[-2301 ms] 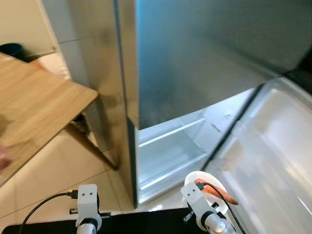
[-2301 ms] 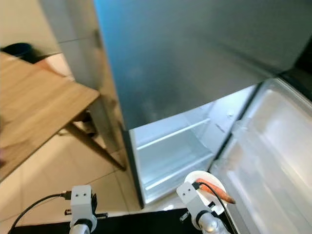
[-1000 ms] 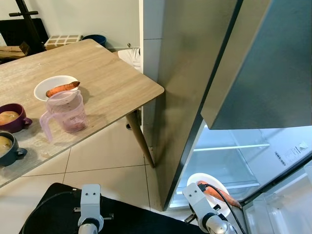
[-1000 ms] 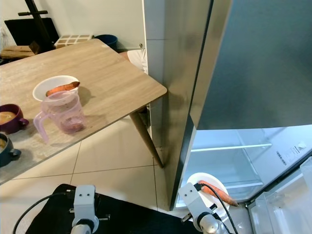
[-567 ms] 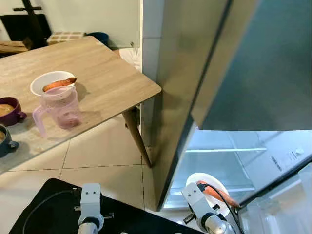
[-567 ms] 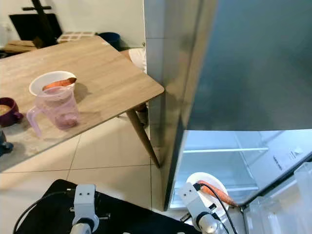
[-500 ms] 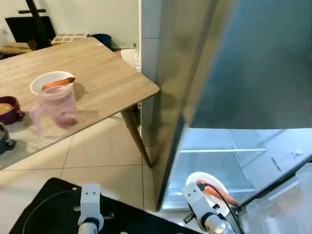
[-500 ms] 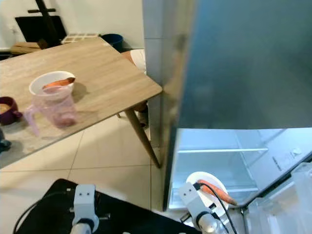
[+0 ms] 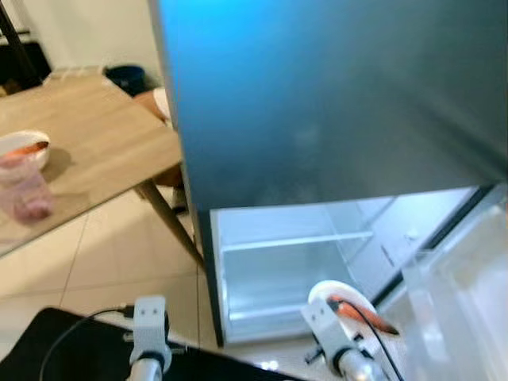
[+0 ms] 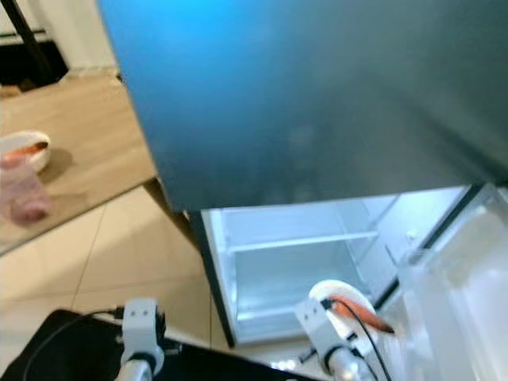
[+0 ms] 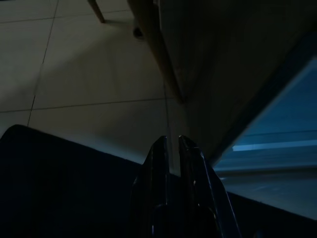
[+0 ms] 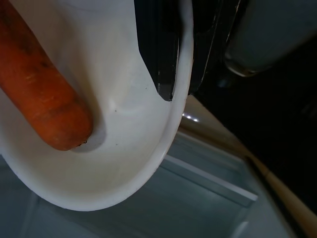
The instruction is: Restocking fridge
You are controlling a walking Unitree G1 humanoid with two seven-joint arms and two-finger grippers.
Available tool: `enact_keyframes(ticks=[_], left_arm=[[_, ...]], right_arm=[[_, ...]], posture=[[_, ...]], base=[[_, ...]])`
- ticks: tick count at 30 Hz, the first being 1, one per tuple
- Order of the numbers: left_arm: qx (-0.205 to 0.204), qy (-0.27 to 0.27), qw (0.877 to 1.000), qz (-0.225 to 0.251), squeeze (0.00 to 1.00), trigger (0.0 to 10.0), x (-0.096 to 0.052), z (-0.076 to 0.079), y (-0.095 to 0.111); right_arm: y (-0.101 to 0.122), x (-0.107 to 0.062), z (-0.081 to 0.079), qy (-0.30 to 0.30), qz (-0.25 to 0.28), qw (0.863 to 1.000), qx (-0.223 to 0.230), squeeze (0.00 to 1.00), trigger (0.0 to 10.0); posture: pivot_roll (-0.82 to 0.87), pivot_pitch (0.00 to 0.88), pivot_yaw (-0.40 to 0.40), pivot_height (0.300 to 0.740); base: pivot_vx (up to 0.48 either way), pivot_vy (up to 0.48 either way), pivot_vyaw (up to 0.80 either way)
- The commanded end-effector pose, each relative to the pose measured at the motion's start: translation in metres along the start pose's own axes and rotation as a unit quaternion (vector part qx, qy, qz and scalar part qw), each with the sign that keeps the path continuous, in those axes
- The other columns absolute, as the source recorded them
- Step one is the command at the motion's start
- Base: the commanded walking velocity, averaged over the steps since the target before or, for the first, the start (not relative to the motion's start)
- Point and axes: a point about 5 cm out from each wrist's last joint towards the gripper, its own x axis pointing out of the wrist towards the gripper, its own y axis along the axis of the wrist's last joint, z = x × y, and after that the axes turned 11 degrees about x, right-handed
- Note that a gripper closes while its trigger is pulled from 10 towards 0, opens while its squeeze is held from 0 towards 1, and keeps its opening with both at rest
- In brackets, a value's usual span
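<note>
fridge (image 9: 317, 119): ahead, lower compartment (image 9: 294, 262) open at 12 o'clock
table (image 9: 87, 159): at 10 o'clock, jug (image 9: 24, 190) before bowl (image 9: 24, 147)
plate (image 12: 124, 148): at 1 o'clock, carrot (image 12: 39, 94) on it

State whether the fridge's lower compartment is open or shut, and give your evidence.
Open. The lit lower compartment shows its white walls and a shelf, and its door is swung aside on the robot's right.

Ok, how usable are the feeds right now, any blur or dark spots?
Both eye views are soft with motion blur; the fridge door is a blue-grey smear, the lit fridge compartment bright. Left wrist view is very dark. Right wrist view is sharp up close on the white bowl and carrot, dark behind.
</note>
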Motion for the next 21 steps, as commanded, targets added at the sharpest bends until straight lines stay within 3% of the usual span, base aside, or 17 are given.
enact_keyframes(ticks=[1,10,18,20,21], left_arm=[[0.002,0.002,1.0,-0.011,0.0,10.0,-0.005,-0.002,-0.008],[0.007,-0.013,1.0,-0.01,0.0,10.0,-0.006,0.0,-0.009],[0.062,-0.118,0.991,0.019,0.0,10.0,-0.008,0.02,-0.004],[0.106,-0.188,0.976,0.041,0.0,10.0,-0.009,0.03,0.001],[0.106,-0.188,0.976,0.041,0.0,10.0,-0.009,0.03,0.001]], right_arm=[[0.003,0.001,-0.005,0.005,0.006,1.0,0.0,0.0,10.0],[0.006,0.002,-0.007,0.011,0.013,1.0,-0.001,0.0,10.0],[0.009,0.004,-0.007,0.016,0.016,1.0,-0.002,0.0,10.0],[0.02,0.006,-0.007,0.019,0.038,0.999,0.0,0.0,10.0],[0.02,0.006,-0.007,0.019,0.038,0.999,0.0,0.0,10.0]], posture=[[-0.08,0.101,-0.022,0.74],[-0.08,0.096,-0.023,0.74],[-0.08,0.092,-0.024,0.74],[-0.08,0.088,-0.018,0.726],[-0.08,0.088,-0.018,0.726]], base=[[0.0,0.0,0.0],[0.0,0.0,0.0],[0.0,0.0,0.0],[0.0,0.0,0.0],[0.0,0.0,0.0]])
